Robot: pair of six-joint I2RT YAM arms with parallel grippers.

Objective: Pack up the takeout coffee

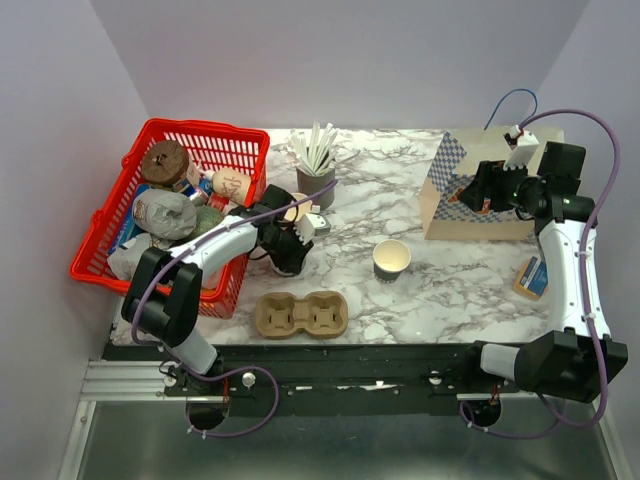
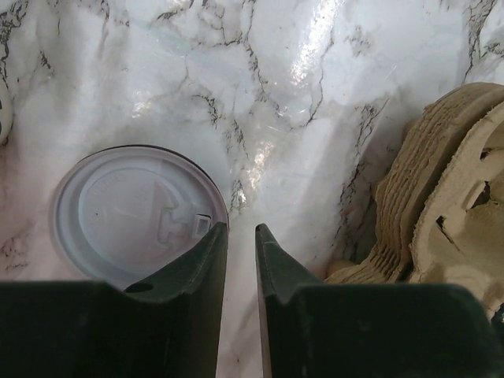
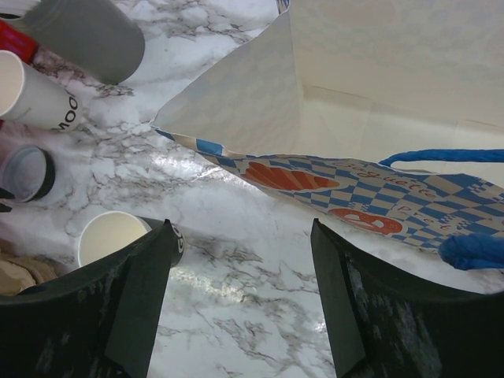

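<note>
A loose clear lid shows from above in the left wrist view, lying on the marble table. My left gripper [image 2: 240, 228] hangs just right of the lid, its jaws nearly together with nothing between them; the left finger overlaps the lid's edge. In the top view the left gripper [image 1: 292, 250] covers most of the lid. The lid also shows small at the left edge of the right wrist view [image 3: 25, 173]. My right gripper [image 1: 468, 193] is open and empty at the mouth of the blue-checked paper bag [image 1: 440, 205], which also shows in the right wrist view [image 3: 354, 118].
A two-cup cardboard carrier [image 1: 301, 314] lies near the front, right of the left gripper [image 2: 449, 213]. An open lidless cup [image 1: 391, 258] stands mid-table. A cream cup [image 1: 296, 208], a grey cup of sticks [image 1: 316, 172], a red basket [image 1: 225, 140] and a small packet [image 1: 532, 277] are around.
</note>
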